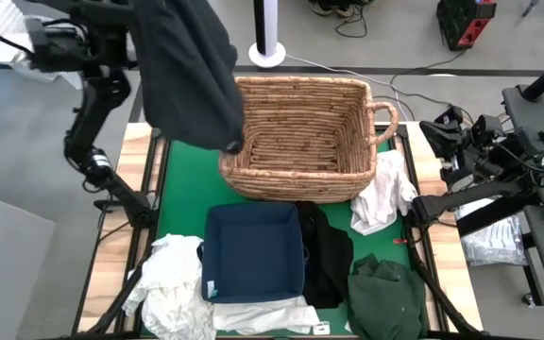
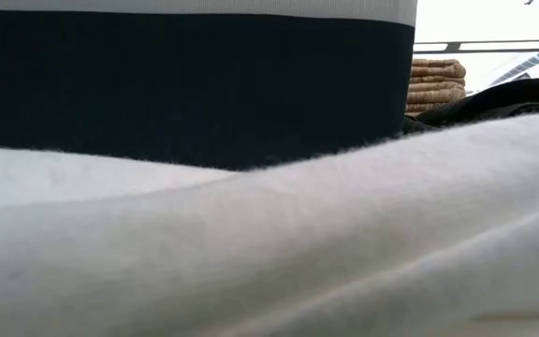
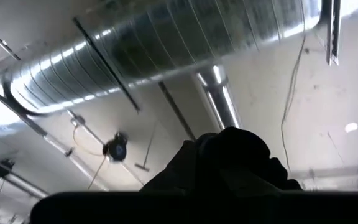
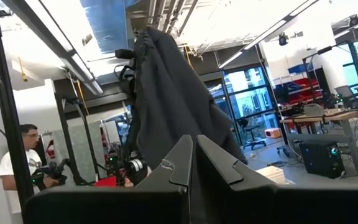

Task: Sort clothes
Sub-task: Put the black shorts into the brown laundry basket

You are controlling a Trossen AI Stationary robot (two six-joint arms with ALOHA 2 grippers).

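My left gripper is raised high over the table's far left corner, shut on a black garment (image 1: 192,71) that hangs down beside the tan wicker basket (image 1: 300,137). The right wrist view shows the same garment (image 4: 166,99) hanging free in the air. On the green mat lie white garments (image 1: 173,283) (image 1: 381,194) (image 1: 263,316), another black garment (image 1: 327,250) and a dark green one (image 1: 385,293). My right arm (image 1: 461,151) waits at the table's right edge with its gripper (image 4: 191,155) shut and holding nothing. My left gripper holds the black garment by a bunched part at its top (image 3: 229,162); the cloth itself hides the fingers. The garment is lifted clear of the table and hangs slack below the gripper, its lower end (image 1: 229,142) by the basket's left rim.
A navy blue square bin (image 1: 253,250) sits at the mat's near middle, in front of the basket. In the low view, white cloth (image 2: 269,243) and the bin's wall (image 2: 195,84) block nearly everything. A person in a white shirt (image 4: 17,162) stands beyond the table.
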